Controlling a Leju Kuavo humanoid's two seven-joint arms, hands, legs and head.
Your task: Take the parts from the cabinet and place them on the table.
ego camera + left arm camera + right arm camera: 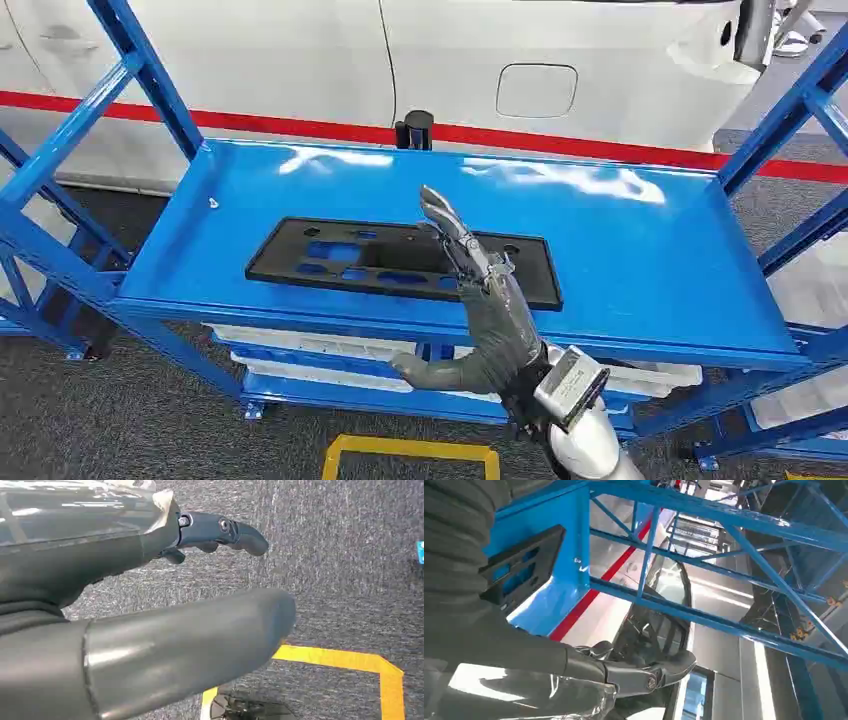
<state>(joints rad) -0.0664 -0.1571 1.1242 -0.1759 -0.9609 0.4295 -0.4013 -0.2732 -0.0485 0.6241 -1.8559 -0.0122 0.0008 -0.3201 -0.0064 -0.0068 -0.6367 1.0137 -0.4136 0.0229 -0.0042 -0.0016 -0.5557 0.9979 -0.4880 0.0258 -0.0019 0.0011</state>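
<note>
Blue shelving (pixel 640 250) is carrying one black part (pixel 330 255), lying flat with its long axis running crosswise, just beyond the right hand (pixel 480 300). Its fingers (pixel 445 220) are reaching over the part's near edge, spread and holding nothing. The left hand (pixel 150 630) (hanging over the floor) is gripping nothing, farther off.

Flat black slotted part (pixel 400 262) on blue cabinet shelf (pixel 640 250)

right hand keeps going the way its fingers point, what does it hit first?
Likely the black plastic part on the blue shelf: the right hand reaches over its near edge, fingers extended above it. Height above the part is unclear.
</note>
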